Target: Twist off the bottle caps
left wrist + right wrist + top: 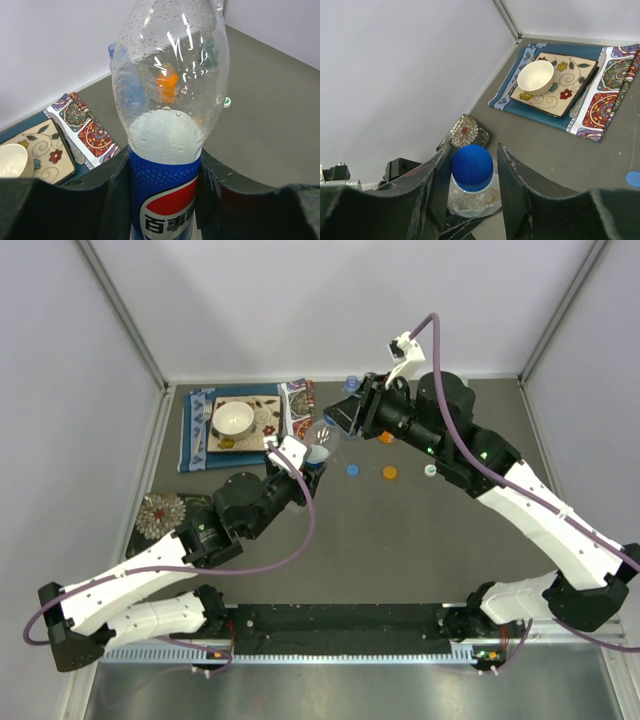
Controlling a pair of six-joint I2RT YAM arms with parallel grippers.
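Clear plastic, beaded with droplets inside and wrapped in a blue Pepsi label: bottle (pixel 170 75), pinched at the label by the left gripper (pixel 165 200), one black pad hard against each side. Tilts away from that gripper and bridges the gap to the right gripper (pixel 472 162) in the top view. Carries a blue cap (pixel 472 167), on the neck, lodged between the right gripper's two black fingers (pixel 437 185). Fingers set close on either side of the cap; cannot tell whether pressing it or only flanking it.

Lying loose on the grey table (pixel 400 540), in a rough row beside the right arm and apart from one another: loose blue cap (pixel 352 469), orange cap (pixel 390 473), white cap (pixel 429 471). Far back by the wall, another blue-topped bottle (pixel 351 381), mostly hidden behind the right gripper.

At the far left, patterned placemat (pixel 197 445) under a square floral plate (pixel 258 428), with a white bowl (pixel 232 419) on the plate. Nearer, by the left wall, a square-cornered flower-patterned mat (pixel 162 510).
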